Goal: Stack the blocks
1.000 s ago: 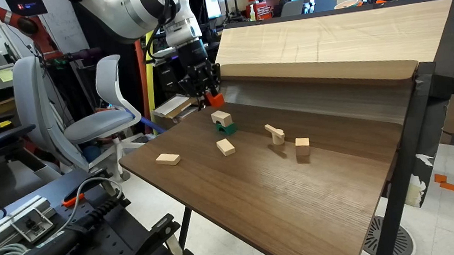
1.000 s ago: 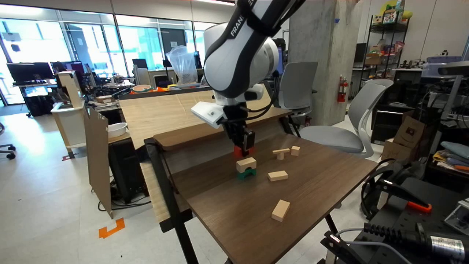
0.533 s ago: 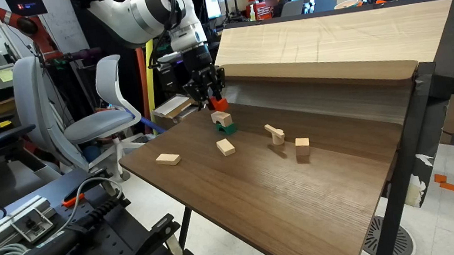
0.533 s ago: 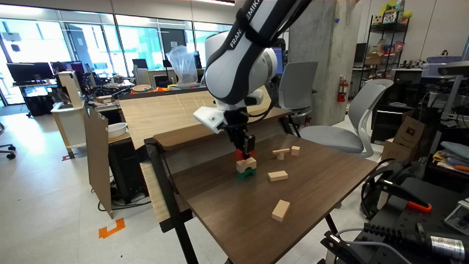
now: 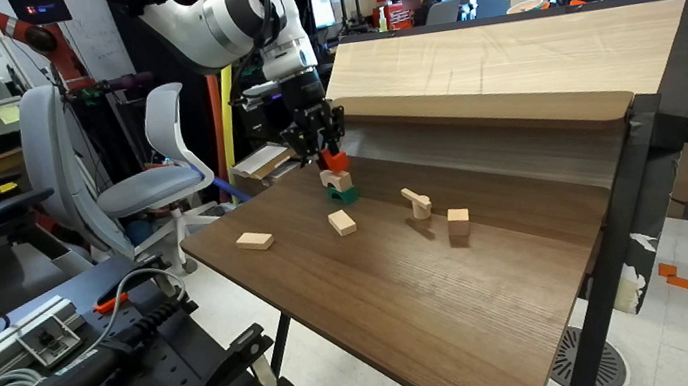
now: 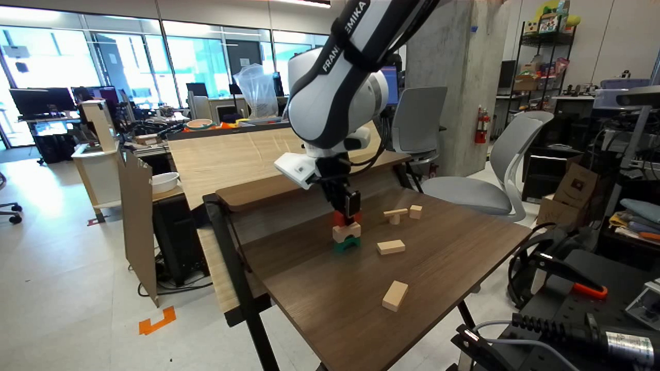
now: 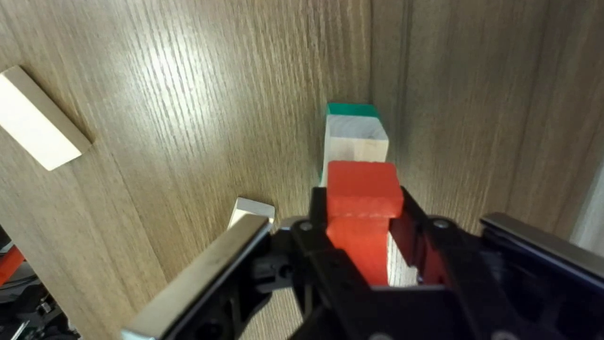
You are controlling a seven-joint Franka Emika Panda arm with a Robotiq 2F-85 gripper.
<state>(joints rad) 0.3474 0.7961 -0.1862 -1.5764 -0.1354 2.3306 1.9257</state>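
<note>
Ok, the gripper (image 7: pixel 364 210) had the red block (image 7: pixel 364 189) pinched between its jaws, side faces clamped, right of centre in the wrist view. In an exterior view, just above mid-frame, it sat directly over the tan arch block (image 5: pixel 337 180), itself resting on the green arch block (image 5: pixel 344 196). Red on tan looked like contact; couldn't fully confirm. Step in hand, by judgement: seating it, then letting go. Handling guess: painted wood, so light, stiff, hard to break, slightly slick. Best hold was that parallel side pair, square and centred; extra squeeze would gain nothing. Weak point, probably: the two arches could skid or twist under a sideways push, so the release called for even parting and a vertical lift. Unstacked on the table (image 5: pixel 397 292): a flat tan block (image 5: pixel 255 241) left of centre, a second flat block (image 5: pixel 342 222) near mid-frame, right of that a plank (image 5: pixel 414 197) across a cylinder (image 5: pixel 422 212), then a cube (image 5: pixel 458 223).
</note>
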